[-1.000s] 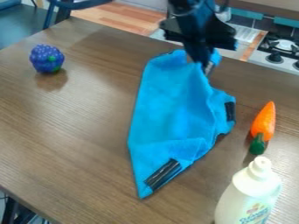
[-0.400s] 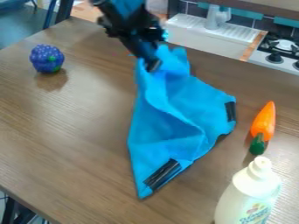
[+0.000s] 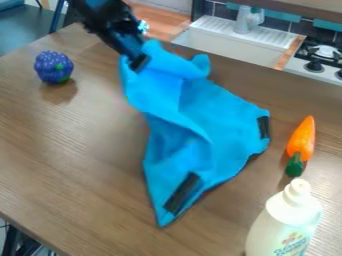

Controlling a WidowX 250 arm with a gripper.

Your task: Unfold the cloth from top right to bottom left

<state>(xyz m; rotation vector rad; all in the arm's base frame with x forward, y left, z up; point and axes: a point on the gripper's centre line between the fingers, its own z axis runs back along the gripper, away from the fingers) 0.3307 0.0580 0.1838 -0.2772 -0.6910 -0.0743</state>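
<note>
Coloured print on label (image 3: pixel 294 242) of white bottle (image 3: pixel 283 215). My gripper (image 3: pixel 139 62): jaws closed on blue cloth (image 3: pixel 200 112), upper-left edge.

The robot's arm (image 3: pixel 110 22) is mostly black, built of chunky, angular housings with a bumpy, uneven outline. 1 bright blue patch (image 3: pixel 100 3) shows on its upper part, against the darker casing around it. Along 1 side sits a small cluster of pale, glinting spots (image 3: pixel 142 26), perhaps screws or small fittings, though they are too blurred to be sure. The gripper (image 3: pixel 139 63) is black too, long and narrow, with a bluish sheen down its length and a blunt, squared, matt dark end.
</note>
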